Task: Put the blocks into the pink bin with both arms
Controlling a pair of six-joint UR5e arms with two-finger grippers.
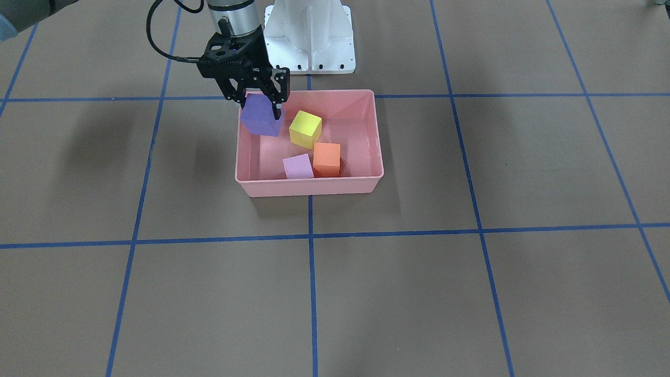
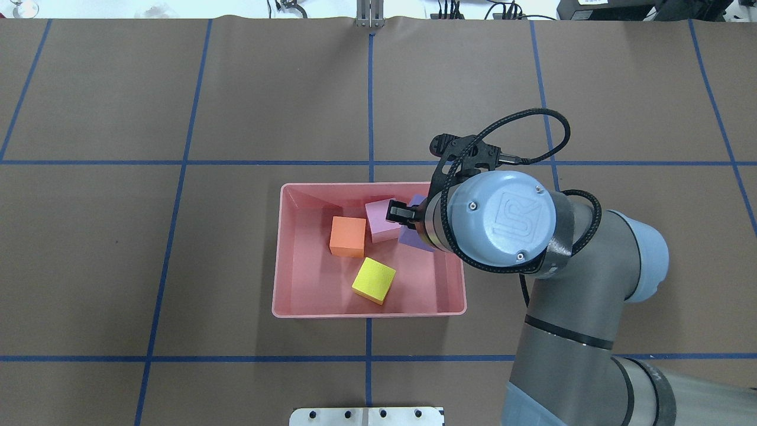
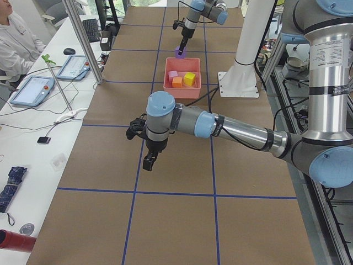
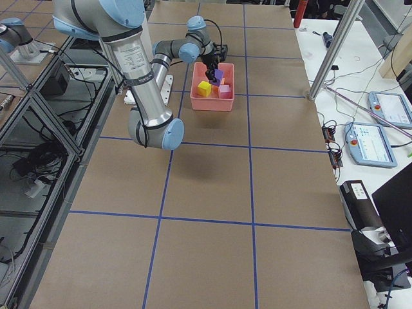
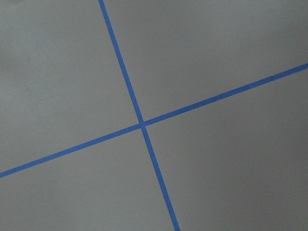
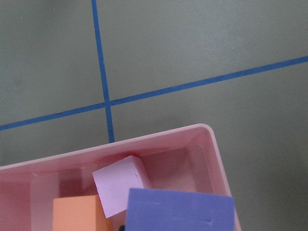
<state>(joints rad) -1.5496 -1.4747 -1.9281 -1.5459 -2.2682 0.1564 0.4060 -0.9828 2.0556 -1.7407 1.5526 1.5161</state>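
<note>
Pink bin (image 1: pixel 309 187) mid-table, long axis running L-R across the robot's front. Inside: yellow-green cube (image 1: pixel 305 129) nearer the robot, rotated vs the walls. Orange cube (image 1: pixel 326 159) & light pink cube (image 1: pixel 298 166) sit side by side by the far wall. Right gripper (image 1: pixel 259 109) fingers opening to release purple cube (image 1: pixel 256 123), tilted, a corner down, in the air over the bin's robot-right end. Left gripper (image 3: pixel 149 160) hangs over bare table (image 5: pixel 216 183) w/ blue tape lines (image 5: pixel 141 124), well apart from the bin. Side view only, so can't tell how far it's open.
</note>
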